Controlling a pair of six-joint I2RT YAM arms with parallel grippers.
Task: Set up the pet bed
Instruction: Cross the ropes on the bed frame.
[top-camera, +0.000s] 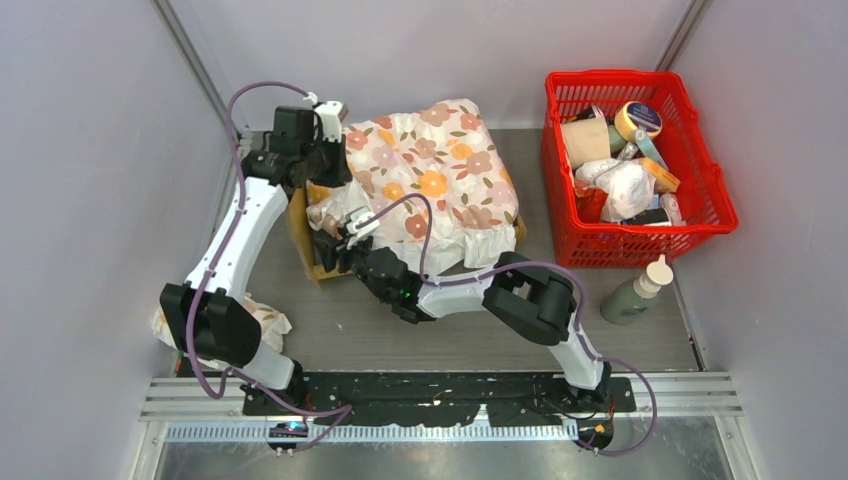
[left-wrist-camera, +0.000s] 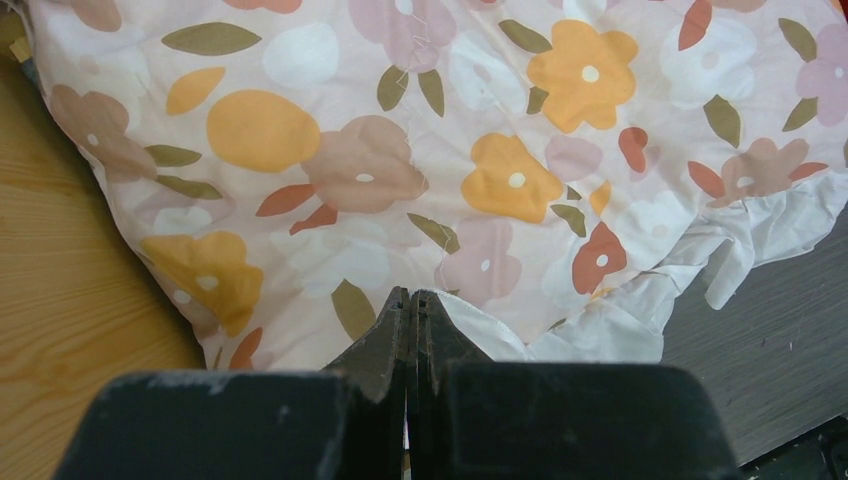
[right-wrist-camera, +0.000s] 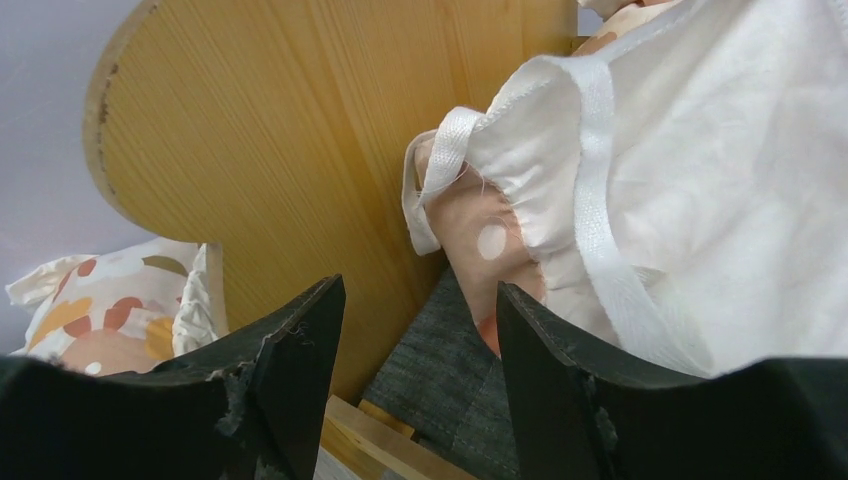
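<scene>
Top view: pet bed (top-camera: 300, 232) sits mid-desk, long axis left to right, headboard end on the left. It is almost fully covered by the floral cushion (top-camera: 430, 170). Both arms work the headboard end. The left tool (top-camera: 335, 165) is at the far corner and the right tool (top-camera: 330, 245) at the near corner. The right one looks nearer to the bare wood.

Left wrist: tool pressed together, tips just over the cushion near its white ruffle. The cushion's white-edged cloth is pinched between the tips. Wood of the bed lies to the left.

Right wrist: tool spread and holding nothing. Headboard (right-wrist-camera: 300, 130) is straight ahead, the grey sleeping surface (right-wrist-camera: 440, 390) lies below between the fingers, and the cushion's ruffled hem is just right of the gap. Judgement: the hem is the likely next grab.
</scene>
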